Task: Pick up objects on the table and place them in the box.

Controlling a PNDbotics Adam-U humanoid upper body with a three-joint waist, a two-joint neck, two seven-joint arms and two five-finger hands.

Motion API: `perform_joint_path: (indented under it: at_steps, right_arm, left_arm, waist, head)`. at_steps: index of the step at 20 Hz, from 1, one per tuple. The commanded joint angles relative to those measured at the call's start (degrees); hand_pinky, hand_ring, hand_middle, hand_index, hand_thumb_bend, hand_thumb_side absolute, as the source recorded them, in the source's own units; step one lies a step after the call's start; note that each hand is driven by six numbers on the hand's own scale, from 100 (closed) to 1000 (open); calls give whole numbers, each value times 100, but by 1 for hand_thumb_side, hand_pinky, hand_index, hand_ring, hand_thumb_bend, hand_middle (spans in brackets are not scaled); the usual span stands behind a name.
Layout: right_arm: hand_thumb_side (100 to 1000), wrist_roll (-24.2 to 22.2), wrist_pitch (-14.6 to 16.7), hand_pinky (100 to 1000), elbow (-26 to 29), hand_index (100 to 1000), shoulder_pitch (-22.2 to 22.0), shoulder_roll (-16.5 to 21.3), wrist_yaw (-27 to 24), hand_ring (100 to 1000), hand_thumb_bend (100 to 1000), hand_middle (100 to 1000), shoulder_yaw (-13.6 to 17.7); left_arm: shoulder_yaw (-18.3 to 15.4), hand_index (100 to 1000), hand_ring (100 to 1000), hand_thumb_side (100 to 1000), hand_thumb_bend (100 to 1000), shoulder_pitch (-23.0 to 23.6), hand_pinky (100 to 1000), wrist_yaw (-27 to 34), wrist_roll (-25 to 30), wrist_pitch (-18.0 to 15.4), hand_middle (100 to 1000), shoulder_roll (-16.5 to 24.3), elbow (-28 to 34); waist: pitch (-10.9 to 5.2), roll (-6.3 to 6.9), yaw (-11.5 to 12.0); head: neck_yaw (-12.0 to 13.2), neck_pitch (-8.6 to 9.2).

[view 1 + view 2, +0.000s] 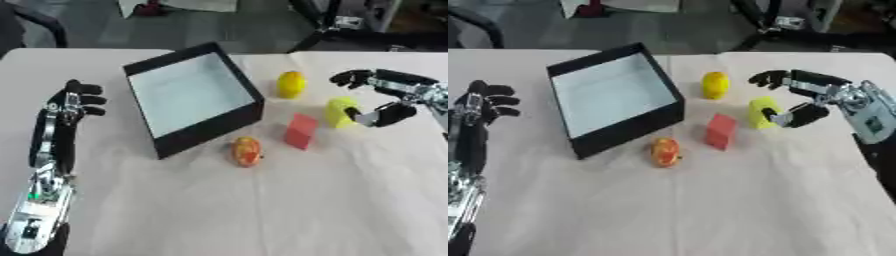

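Pale cloth covers the table (306,210), dark floor and equipment legs beyond its far edge. Yellow-green block (339,111) stands right of centre, and my right hand (802,97) brackets it: fingers arched above and behind, thumb low at its right face, seemingly touching or just short; I can't tell which. Spread wide, holding nothing yet. My worry: if I close from this angle the thumb may shove the block left before the fingers come down, tipping it or sliding it into the red block (301,130) just beside it. Lifting on a partial pinch, it could drop short of the box. Yellow rounded piece, lemon-like (291,84), sits near, behind the block; orange-red fruit (246,151) lies nearer me, close to the box corner. Black box (194,102), pale inside, looks empty, so I judge nothing is placed yet; it lies left of all four objects. Left hand (74,102) idle at far left, fingers extended, holding nothing.
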State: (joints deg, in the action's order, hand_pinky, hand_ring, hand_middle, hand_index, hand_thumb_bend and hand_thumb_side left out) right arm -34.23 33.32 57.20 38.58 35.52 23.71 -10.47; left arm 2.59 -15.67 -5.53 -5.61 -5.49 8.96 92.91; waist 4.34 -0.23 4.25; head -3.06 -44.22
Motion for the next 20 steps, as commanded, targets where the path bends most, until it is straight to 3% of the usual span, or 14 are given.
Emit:
perform_joint_path:
  at_steps: [1,20]
  right_arm:
    - [227,-266,333,899,-37,987,101,112,144,945,100,967,92]
    - [246,239,444,903,-372,983,126,147,887,955,100,956,188]
  left_arm:
    - [14,653,621,900,100,-105,580,-1,24,-5,602,22,124]
    - [34,653,622,899,100,-168,581,-1,73,-13,603,-38,140]
  waist:
    - [33,79,4]
    - [81,115,75]
  head:
    - [-6,10]
    - [8,10]
